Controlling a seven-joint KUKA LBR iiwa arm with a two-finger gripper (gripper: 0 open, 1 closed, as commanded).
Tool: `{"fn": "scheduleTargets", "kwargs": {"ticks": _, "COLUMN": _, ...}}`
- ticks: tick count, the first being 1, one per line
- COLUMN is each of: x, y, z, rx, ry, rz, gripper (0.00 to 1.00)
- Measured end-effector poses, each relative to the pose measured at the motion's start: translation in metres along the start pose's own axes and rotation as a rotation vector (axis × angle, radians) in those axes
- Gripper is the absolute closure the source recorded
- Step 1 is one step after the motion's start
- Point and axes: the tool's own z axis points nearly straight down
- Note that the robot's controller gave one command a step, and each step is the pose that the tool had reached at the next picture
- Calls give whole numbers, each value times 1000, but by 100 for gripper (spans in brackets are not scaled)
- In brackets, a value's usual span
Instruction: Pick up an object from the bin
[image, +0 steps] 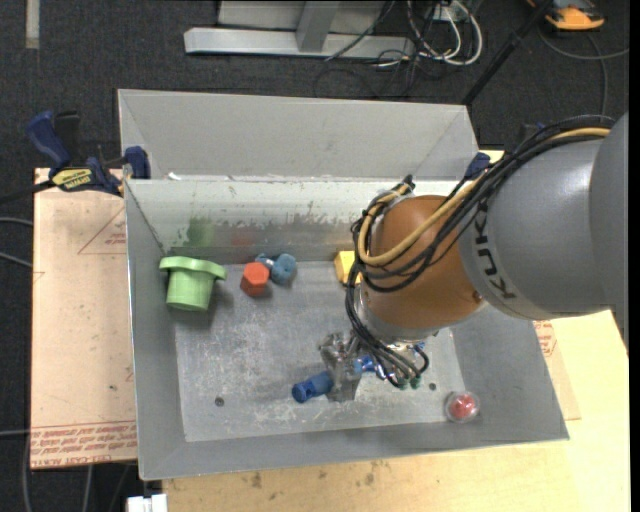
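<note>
My gripper (343, 370) is low over the bin floor, near the front and a little right of the middle. A small blue cylindrical piece (311, 388) lies on the floor right at the gripper's left side, touching it or nearly so. Whether the piece is gripped cannot be made out. A small red ball in a clear shell (461, 406) rests near the front right corner, well apart from the gripper.
A green flanged cup (190, 283) lies on its side at the back left. An orange-red block (256, 279) and a small blue piece (284, 267) sit beside it. A yellow piece (345, 266) peeks out behind the arm's orange cover.
</note>
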Motion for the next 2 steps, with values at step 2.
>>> {"fn": "scheduleTargets", "kwargs": {"ticks": 2, "x": -2, "y": 1, "z": -58, "rx": 0, "ry": 2, "rz": 3, "gripper": 100}}
